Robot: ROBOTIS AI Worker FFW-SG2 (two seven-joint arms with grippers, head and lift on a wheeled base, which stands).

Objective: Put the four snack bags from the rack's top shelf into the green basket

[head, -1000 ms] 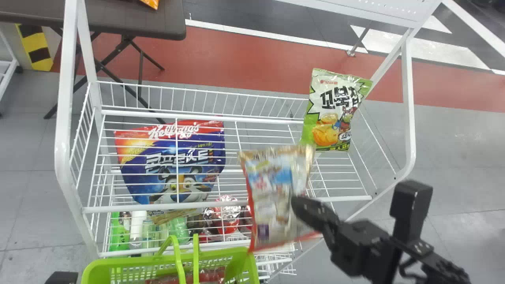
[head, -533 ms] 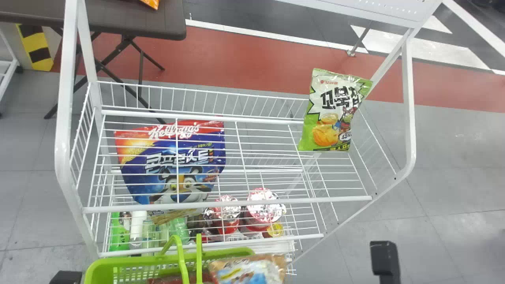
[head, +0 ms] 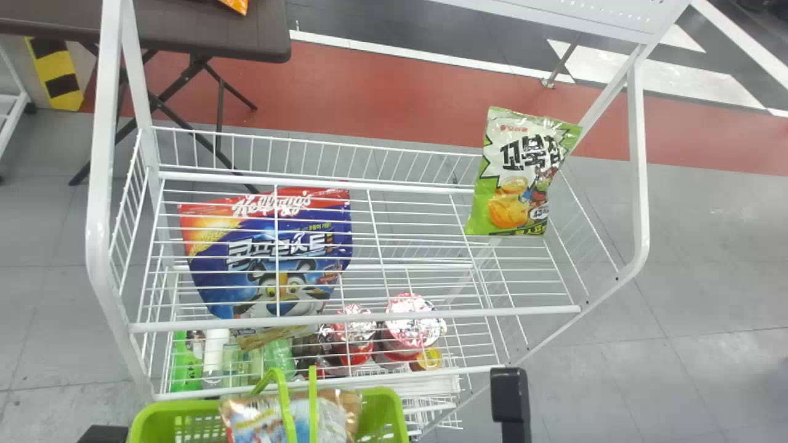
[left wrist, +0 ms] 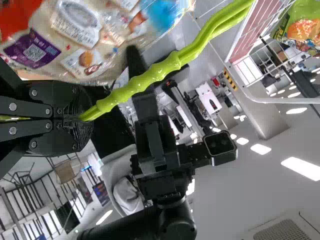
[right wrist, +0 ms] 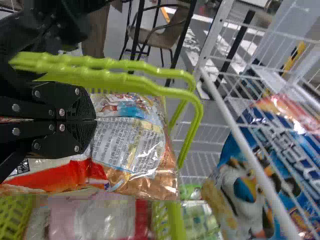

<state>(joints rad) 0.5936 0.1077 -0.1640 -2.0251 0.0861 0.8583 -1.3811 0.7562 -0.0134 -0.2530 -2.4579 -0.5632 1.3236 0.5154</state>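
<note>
A brown-and-white snack bag (head: 258, 418) hangs over the green basket (head: 394, 412), partly behind its handles. My right gripper (head: 511, 400) is at the basket's right; in the right wrist view my right gripper (right wrist: 95, 120) is shut on that bag (right wrist: 132, 145). My left gripper (head: 101, 434) stays at the basket's left; in the left wrist view my left gripper (left wrist: 82, 117) is shut on the basket handle (left wrist: 155, 72). On the top shelf (head: 406, 246) lie a blue-and-red cereal bag (head: 271, 246) at left and a green snack bag (head: 523, 172) at right.
White rack posts (head: 640, 160) rise at both sides of the shelf. Red-lidded containers (head: 406, 326) and bottles (head: 212, 357) stand on a lower level. Red-and-pink packages (right wrist: 100, 220) lie in the basket. A dark table (head: 203, 31) stands behind.
The right arm has brought the brown-and-white bag down and left, from in front of the shelf to over the basket. The two bags on the shelf have not moved.
</note>
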